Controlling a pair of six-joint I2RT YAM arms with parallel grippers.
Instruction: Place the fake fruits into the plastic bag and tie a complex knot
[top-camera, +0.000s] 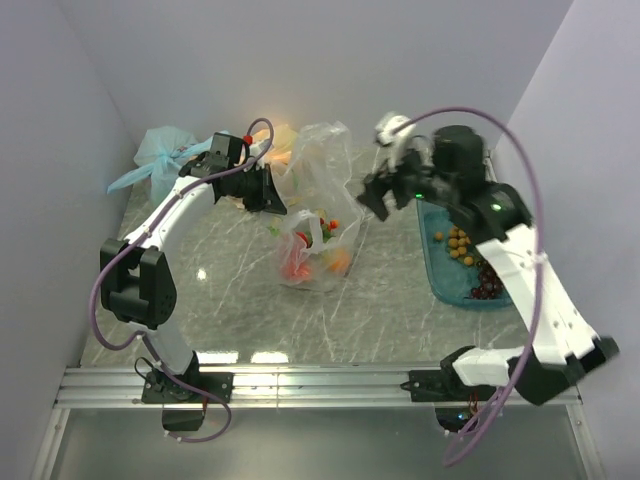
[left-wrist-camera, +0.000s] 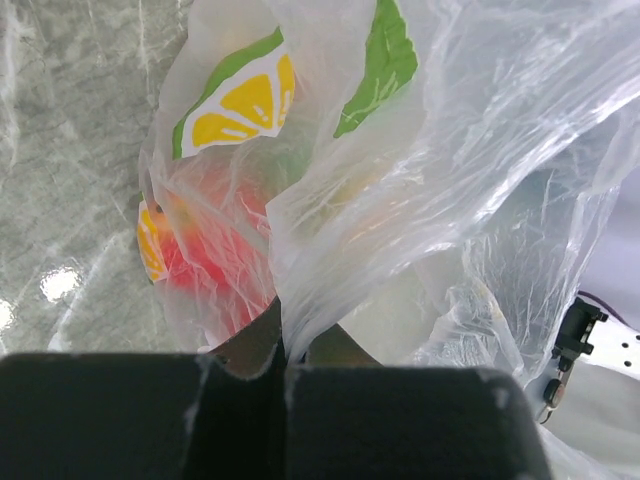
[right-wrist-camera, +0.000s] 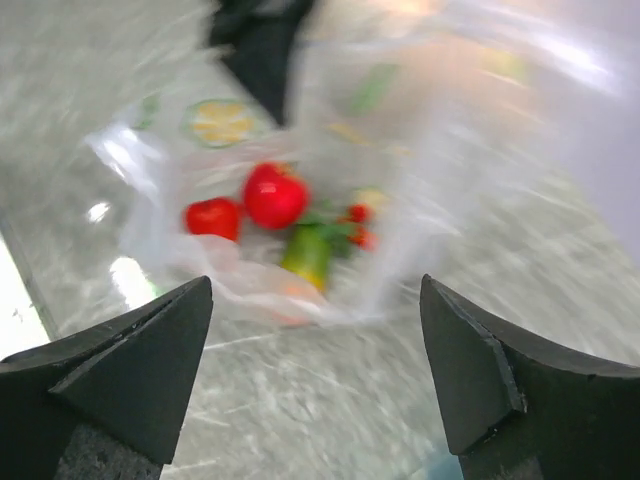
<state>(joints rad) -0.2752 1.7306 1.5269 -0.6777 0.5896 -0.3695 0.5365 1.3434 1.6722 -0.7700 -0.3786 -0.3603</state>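
The clear plastic bag (top-camera: 318, 190) stands mid-table, printed with lemon slices and green leaves. Red, orange and green fake fruits (top-camera: 310, 255) lie in its bottom; they also show in the right wrist view (right-wrist-camera: 275, 195), blurred. My left gripper (top-camera: 276, 200) is shut on a bunched fold of the bag (left-wrist-camera: 330, 270) at its left upper edge and holds it up. My right gripper (top-camera: 372, 198) is open and empty, in the air just right of the bag's top, its fingertips (right-wrist-camera: 185, 310) wide apart above the tabletop. More fruits, yellow balls and dark purple grapes (top-camera: 472, 262), lie in a tray.
A teal tray (top-camera: 437, 275) lies at the right under my right arm. A knotted light blue bag (top-camera: 160, 160) and an orange-yellow bag (top-camera: 283, 140) sit at the back left by the wall. White walls close in on three sides.
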